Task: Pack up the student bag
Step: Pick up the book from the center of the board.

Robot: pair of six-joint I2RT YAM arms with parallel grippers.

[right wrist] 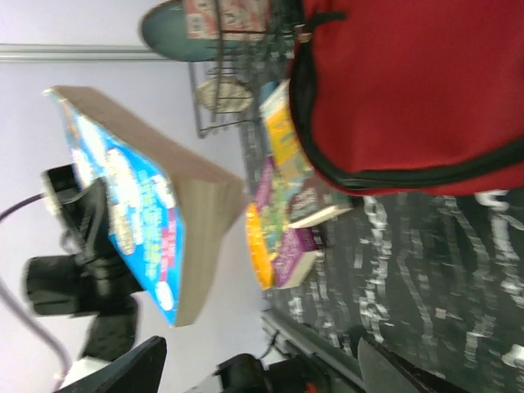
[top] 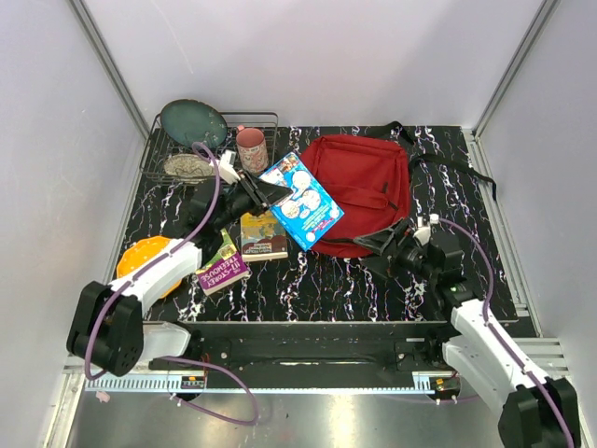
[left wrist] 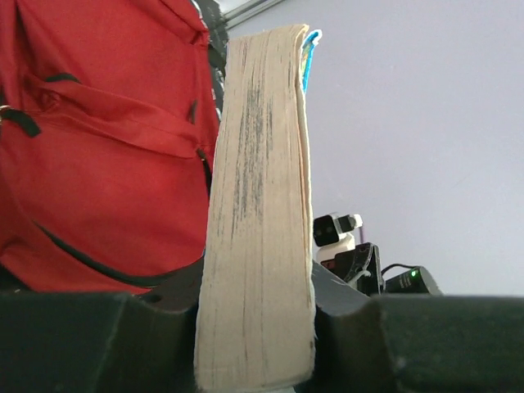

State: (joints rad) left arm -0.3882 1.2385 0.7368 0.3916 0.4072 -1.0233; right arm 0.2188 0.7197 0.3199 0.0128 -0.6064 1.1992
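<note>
- On the black marbled table [top: 317, 289], right of centre, the student bag [top: 366, 182] is lying flat, with its black zip line running along the near edge.
- Bag is looking soft and floppy, and probably light while unfilled. A pinch mid-panel would likely just be gathering loose fabric, so I am judging the zip edge or a strap the better hold for keeping the mouth apart.
- Left gripper [top: 259, 196] is clamping a blue book [top: 303, 201] by one end, carrying it off the table; from above it is overlapping the bag's left edge.
- Right gripper [top: 392, 239] is hovering at the bag's near edge, fingers spread and gripping nothing.
- Left wrist view is showing the book's page edge squeezed between the jaws, which the top view is hiding.
- Right wrist view is showing the book tilted in the air and two more books [right wrist: 295, 205] lying beside the bag. No view is showing clearly whether the zip is open.
</note>
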